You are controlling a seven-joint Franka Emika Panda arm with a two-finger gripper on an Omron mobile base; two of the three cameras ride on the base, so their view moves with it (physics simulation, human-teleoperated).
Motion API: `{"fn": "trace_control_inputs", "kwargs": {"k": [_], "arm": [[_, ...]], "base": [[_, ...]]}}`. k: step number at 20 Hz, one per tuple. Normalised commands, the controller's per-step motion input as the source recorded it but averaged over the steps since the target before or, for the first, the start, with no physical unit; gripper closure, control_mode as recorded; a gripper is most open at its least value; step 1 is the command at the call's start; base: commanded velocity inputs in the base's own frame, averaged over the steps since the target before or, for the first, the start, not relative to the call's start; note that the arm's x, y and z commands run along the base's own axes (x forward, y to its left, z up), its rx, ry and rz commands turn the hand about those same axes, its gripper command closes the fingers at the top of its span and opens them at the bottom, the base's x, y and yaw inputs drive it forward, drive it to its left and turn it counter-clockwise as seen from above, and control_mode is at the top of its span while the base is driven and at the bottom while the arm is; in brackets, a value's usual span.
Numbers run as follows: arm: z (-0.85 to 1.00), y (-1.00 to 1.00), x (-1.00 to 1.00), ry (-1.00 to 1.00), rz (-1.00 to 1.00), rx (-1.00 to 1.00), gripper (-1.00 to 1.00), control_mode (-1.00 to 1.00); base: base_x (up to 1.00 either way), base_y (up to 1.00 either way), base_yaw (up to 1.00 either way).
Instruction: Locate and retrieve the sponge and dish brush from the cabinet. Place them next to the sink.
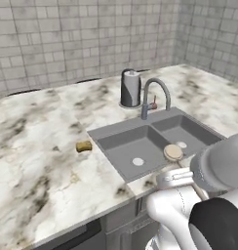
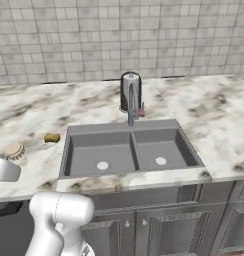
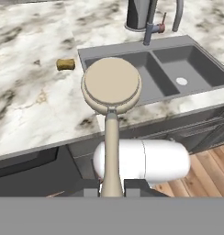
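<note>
Marble counter [image 1: 38,146] already carries the sponge [image 1: 84,146] just beside the sink's [image 1: 140,141] left rim, while the gripper [image 3: 111,186], clenched on the dish brush [image 3: 112,85] handle above the front edge, risks dropping it off that edge.

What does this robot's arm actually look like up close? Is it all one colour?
Not quite. The arm is made of smooth, rounded glossy white segments, like fat tubes joined end to end, with a black band at a joint. Nearer the hand it turns silvery grey. The gripper ends in two small dark squarish jaws. No cables are visible.
</note>
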Motion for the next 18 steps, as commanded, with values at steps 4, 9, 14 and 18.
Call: {"fn": "trace_control_inputs", "kwargs": {"k": [4, 9, 14, 18], "arm": [[0.0, 0.0, 0.0, 0.0, 0.0, 0.0, 1.0, 1.0], [0.0, 0.0, 0.0, 0.0, 0.0, 0.0, 1.0, 1.0], [0.0, 0.0, 0.0, 0.0, 0.0, 0.0, 1.0, 1.0], [0.0, 0.0, 0.0, 0.0, 0.0, 0.0, 1.0, 1.0]], "base": [[0.52, 0.24, 0.37], [0.28, 0.28, 0.37], [0.22, 0.3, 0.31], [0.03, 0.31, 0.04]]}}
